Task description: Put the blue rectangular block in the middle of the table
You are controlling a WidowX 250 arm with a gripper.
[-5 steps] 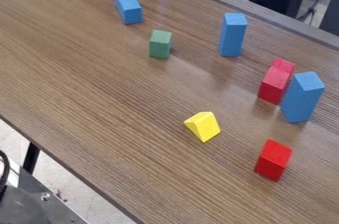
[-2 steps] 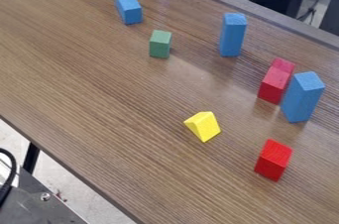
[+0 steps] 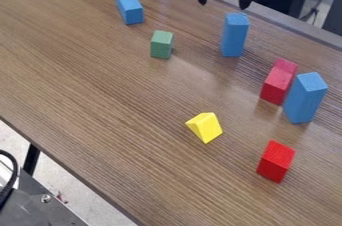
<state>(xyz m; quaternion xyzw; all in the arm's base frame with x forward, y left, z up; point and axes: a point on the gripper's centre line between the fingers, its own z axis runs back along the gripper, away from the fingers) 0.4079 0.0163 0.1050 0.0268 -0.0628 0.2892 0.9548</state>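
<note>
Black two-finger gripper [image 3: 224, 6] hangs with fingers spread wide near an upright, flat-faced blue rectangular block [image 3: 234, 37] — brown wood-grained table [image 3: 120, 90] under the block, yellow triangular prism [image 3: 207, 128] well apart.

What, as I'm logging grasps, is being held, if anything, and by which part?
Nothing is held: the black two-finger end effector hangs open and empty.

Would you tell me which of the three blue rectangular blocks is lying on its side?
It is the leftmost blue rectangular block, up and left of the green block; the middle blue block and rightmost blue block both stand upright.
</note>
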